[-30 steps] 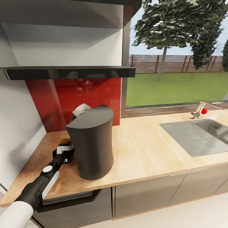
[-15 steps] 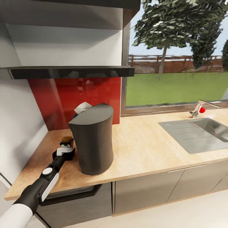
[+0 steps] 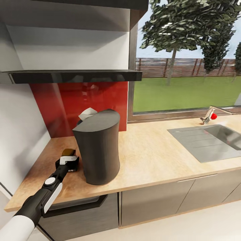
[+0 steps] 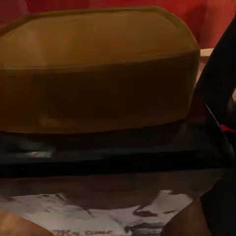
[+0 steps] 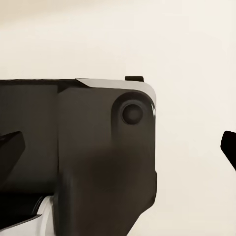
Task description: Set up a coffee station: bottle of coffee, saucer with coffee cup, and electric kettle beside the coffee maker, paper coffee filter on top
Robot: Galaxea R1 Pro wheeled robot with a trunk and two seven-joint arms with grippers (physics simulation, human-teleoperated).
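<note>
The left hand [image 3: 69, 163] is down on the bench [image 3: 150, 157] just at nine o'clock of the coffee maker [image 3: 97, 149], and the bottle of coffee [image 3: 69, 152] sits right in it. From the head view only the tan-gold cap shows above the black fingers. The left wrist view is almost all cap [image 4: 98, 73], with the dark shoulder and a strip of white label below it, so the hand looks pinched around the bottle's body just under the cap. Whether the bottle's base touches the bench I cannot tell.

I'd judge the bottle small, stiff and fairly light, with smooth sides that could slip. A hold low on the body rather than on the cap seems safest. It stands so near the coffee maker that a sideways nudge could knock it against the machine.

At twelve o'clock on top of the coffee maker a pale crinkled paper coffee filter [image 3: 86, 114] pokes up: very light, soft, easily crushed or blown off.

The right wrist view shows dark arm casing against a pale surface; how the right hand stands I cannot tell.
</note>
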